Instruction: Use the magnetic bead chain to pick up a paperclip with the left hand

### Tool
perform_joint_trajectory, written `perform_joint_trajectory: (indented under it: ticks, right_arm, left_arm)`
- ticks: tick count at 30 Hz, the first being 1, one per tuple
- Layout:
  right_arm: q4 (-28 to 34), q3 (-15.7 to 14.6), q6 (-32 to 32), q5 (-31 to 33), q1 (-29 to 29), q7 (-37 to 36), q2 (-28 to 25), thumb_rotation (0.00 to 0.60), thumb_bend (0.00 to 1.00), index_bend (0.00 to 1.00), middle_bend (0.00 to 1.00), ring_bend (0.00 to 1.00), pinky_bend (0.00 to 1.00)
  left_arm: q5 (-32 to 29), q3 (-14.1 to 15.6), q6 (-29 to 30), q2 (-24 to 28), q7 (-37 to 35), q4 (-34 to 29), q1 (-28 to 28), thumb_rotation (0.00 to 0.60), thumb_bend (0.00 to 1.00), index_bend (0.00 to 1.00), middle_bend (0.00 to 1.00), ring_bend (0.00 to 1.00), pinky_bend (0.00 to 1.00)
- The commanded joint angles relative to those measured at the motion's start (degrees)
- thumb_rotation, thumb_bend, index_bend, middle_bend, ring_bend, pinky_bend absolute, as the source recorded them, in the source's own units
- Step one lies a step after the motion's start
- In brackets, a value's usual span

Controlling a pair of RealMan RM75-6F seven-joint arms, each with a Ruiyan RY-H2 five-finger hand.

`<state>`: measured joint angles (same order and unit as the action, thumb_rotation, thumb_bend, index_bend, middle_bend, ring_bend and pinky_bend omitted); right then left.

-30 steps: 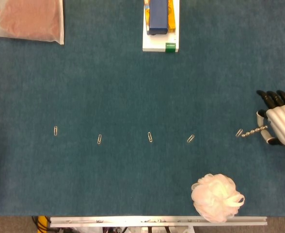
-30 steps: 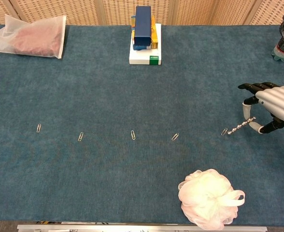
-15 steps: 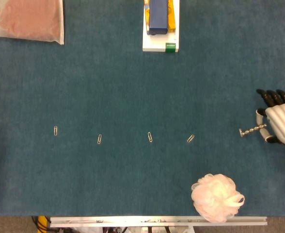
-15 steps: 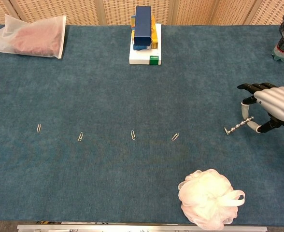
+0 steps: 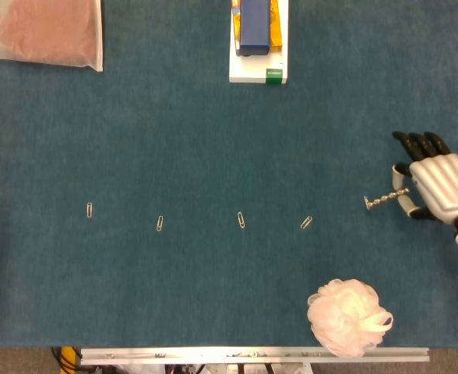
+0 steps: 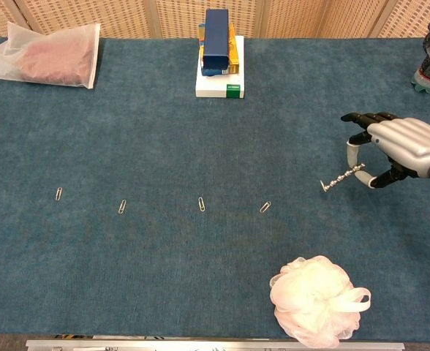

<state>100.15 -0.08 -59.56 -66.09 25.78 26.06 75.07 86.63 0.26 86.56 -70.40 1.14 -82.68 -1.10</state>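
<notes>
Blue mat: right hand is pinching chain (thumb and one finger, others spread), chain sticking leftward past fingertips, clip clinging at its end.

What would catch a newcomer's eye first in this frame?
At the table's right edge, the silver right hand pinches a bead chain with a paperclip on its free end. Four paperclips lie in a row across the blue mat, and a pink bath pouf sits at the front.

light: even, bright overhead; shadows: faint; focus: slightly soft; glare: none
</notes>
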Motion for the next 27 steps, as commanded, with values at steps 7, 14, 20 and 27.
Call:
perform_joint_trajectory:
  ticks: [7, 14, 20, 27]
  right_arm:
    - [2.05, 4.27, 1.5, 0.0, 3.81, -0.43, 0.6, 0.6, 0.38, 0.59, 0.05, 0.0, 0.0]
    - [1.07, 9.01, 5.02, 3.43, 9.07, -0.44, 2.9, 0.6, 0.38, 0.59, 0.05, 0.0, 0.0]
    - [-2.17, 12.19, 7.15, 7.44, 14.18, 1.49, 6.5, 0.6, 0.39, 0.6, 0.05, 0.0, 0.0]
    - [-5.4, 15.46, 8.33, 12.01, 19.21, 2.12, 9.91, 0.6, 0.39, 0.6, 0.05, 0.0, 0.0]
  left_arm:
    - [0.41, 0.32, -0.5, 0.09, -0.08, 0.21, -0.19, 0.6, 0.29, 0.57, 0.35, 0.3, 0.47]
    - [1.51, 1.17, -0.96, 0.33, -0.62, 1.23, -0.32, 0.6, 0.29, 0.57, 0.35, 0.3, 0.47]
    - [2.17, 1.43, -1.11, 0.88, -2.13, 1.87, -0.54, 0.6, 0.29, 0.57, 0.35, 0.3, 0.47]
    - [2.2, 1.42, -1.5, 1.61, -3.77, 2.75, -0.8, 0.6, 0.29, 0.57, 0.35, 0.3, 0.47]
